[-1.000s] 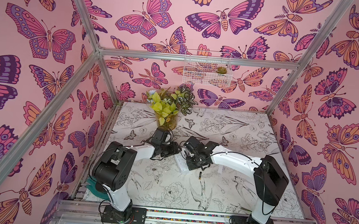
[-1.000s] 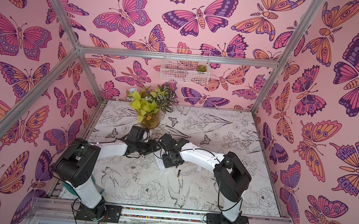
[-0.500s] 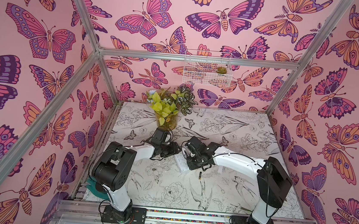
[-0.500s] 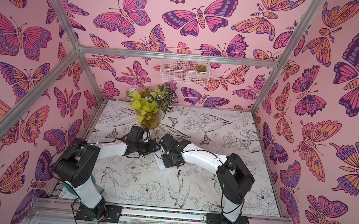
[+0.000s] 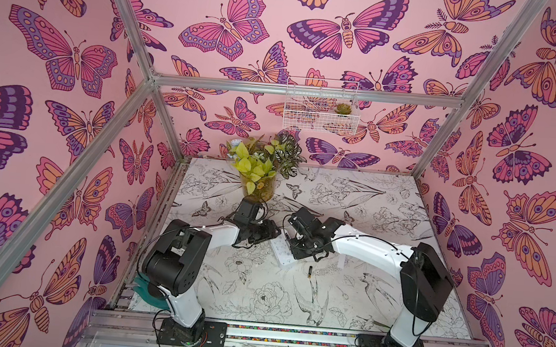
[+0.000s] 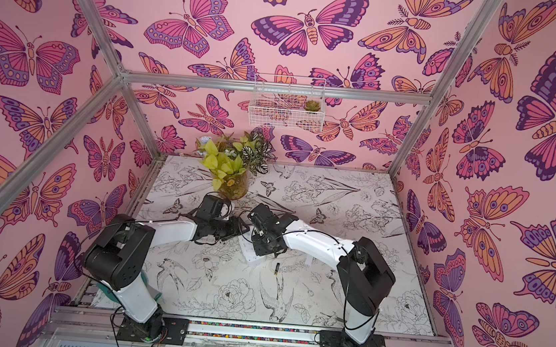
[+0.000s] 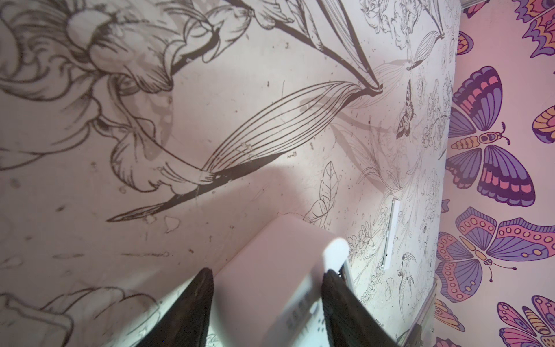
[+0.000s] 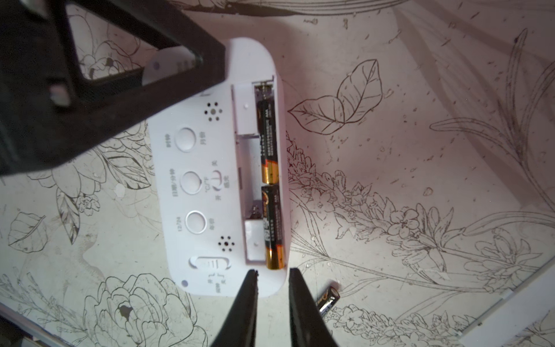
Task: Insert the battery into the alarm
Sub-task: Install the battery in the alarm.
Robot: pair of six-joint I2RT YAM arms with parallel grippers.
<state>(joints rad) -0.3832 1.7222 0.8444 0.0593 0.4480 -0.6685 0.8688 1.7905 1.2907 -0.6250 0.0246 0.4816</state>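
Observation:
The white alarm (image 8: pixel 210 168) lies back up on the table, its battery slot uncovered. Two black-and-gold batteries (image 8: pixel 268 141) (image 8: pixel 272 228) sit end to end in the slot. A third battery (image 8: pixel 329 299) lies loose on the table beside the alarm's near end, and it also shows in both top views (image 5: pixel 309 272) (image 6: pixel 276 267). My left gripper (image 7: pixel 267 275) is shut on the far end of the alarm (image 7: pixel 270 270). My right gripper (image 8: pixel 271 272) hovers at the alarm's other end, slightly open and holding nothing.
A white flat strip (image 7: pixel 390 234) lies on the table to the right of the alarm (image 5: pixel 281 251). A potted plant (image 5: pixel 259 176) stands just behind the two grippers. A wire basket (image 5: pixel 321 110) hangs on the back wall. Pink walls enclose the table.
The right arm's elbow has shifted slightly to the right and its jaws have parted a little. The left arm and the alarm have stayed put.

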